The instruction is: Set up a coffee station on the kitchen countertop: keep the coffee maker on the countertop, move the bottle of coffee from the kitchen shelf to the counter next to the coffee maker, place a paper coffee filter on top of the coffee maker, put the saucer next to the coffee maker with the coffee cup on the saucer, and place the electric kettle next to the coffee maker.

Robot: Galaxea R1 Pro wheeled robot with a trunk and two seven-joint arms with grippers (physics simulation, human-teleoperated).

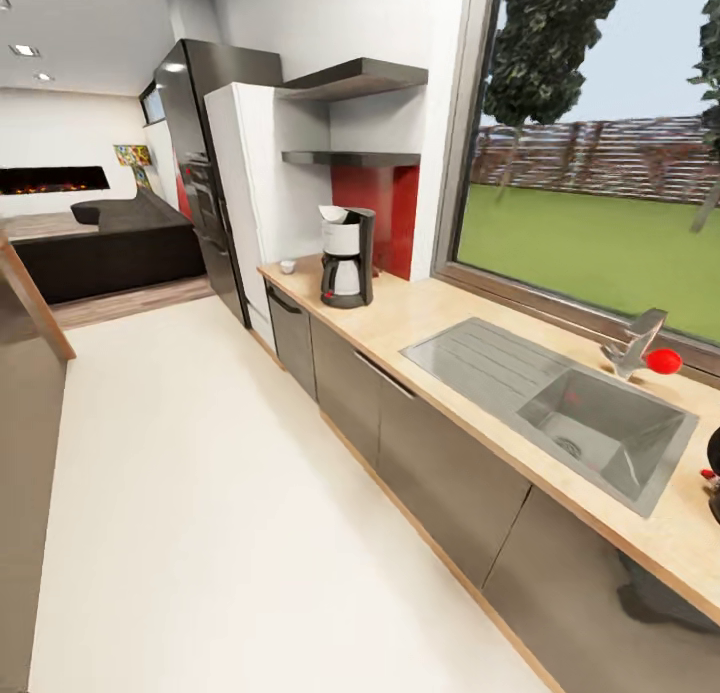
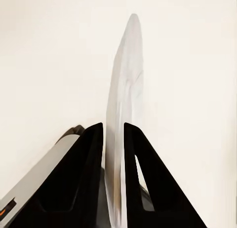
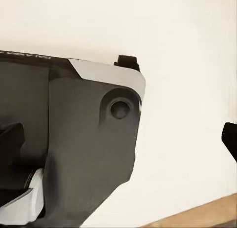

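Two left claw (image 2: 114, 134) fingers pinch saucer (image 2: 126, 90).

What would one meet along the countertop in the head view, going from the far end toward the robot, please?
Small white coffee cup → coffee maker with the paper filter on top → sink drainboard → sink basin with its faucet.

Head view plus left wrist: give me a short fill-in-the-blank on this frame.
1. The tall black drip coffee maker stands on the light tan wood-grain ____.
2. The white paper filter sits on ____ of the coffee maker.
3. The left claw is shut on the thin white round ____.

Missing: countertop; top; saucer
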